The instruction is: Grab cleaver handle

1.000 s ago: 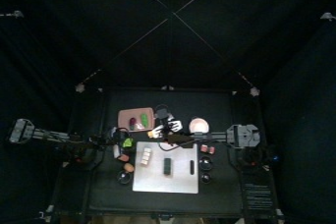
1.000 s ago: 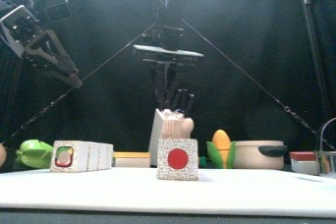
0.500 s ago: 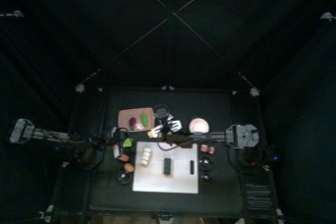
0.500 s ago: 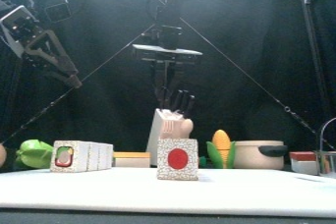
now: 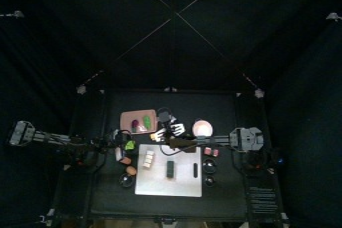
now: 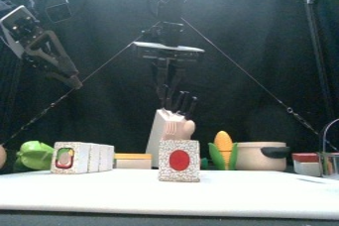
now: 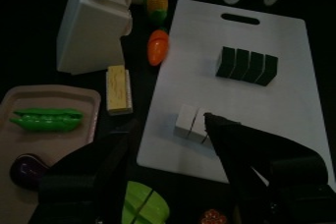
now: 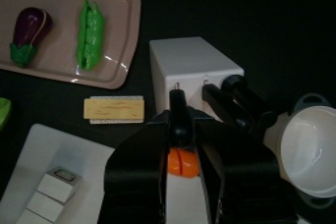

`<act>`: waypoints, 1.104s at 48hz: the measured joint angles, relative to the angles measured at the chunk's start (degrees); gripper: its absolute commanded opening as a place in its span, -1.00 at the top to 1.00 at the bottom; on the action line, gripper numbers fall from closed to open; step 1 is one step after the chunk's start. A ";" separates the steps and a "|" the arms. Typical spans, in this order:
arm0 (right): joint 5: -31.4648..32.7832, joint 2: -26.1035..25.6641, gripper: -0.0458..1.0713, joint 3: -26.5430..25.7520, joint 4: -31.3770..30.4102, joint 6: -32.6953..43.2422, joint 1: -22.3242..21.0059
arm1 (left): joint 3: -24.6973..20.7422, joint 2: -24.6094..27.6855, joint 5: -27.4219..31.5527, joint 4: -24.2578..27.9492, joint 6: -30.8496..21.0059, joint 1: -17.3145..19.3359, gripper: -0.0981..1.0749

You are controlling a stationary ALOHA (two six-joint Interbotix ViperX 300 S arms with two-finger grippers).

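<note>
Black cleaver handle [image 8: 245, 100], sticking up at angle from white knife block [image 8: 197, 67], w/ other handles

Left arm [image 6: 40, 47]: matte black links, angular brackets with open triangular frames, pale highlights along the edges; a boxy grey-faced housing near its upper end. In the top view it shows as a thin black segmented boom [image 5: 54, 138] with light-coloured joints.

Right arm [image 6: 169, 50]: black, a flat wide cross-piece with slim black rods hanging under it. From above, a chunky black block with pale specks (screws or labels, too small to tell).

Left claw [image 7: 197, 174]: two broad, glossy black fingers, wedge-shaped, smooth faces.

Right claw [image 8: 178, 140]: black fingers tapering to narrow tips; rounded black housing below them.
</note>
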 measured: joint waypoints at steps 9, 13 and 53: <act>0.00 0.00 0.02 0.00 -0.09 -0.09 0.70 | -0.09 0.00 0.00 0.09 0.00 0.09 -0.72; -0.09 0.00 0.02 0.09 -0.26 -0.09 1.05 | 0.00 0.00 0.00 0.00 0.00 0.09 -0.72; -5.63 -5.54 0.02 7.12 -2.20 -0.44 2.55 | 0.09 -0.09 0.00 0.09 0.00 0.09 -0.72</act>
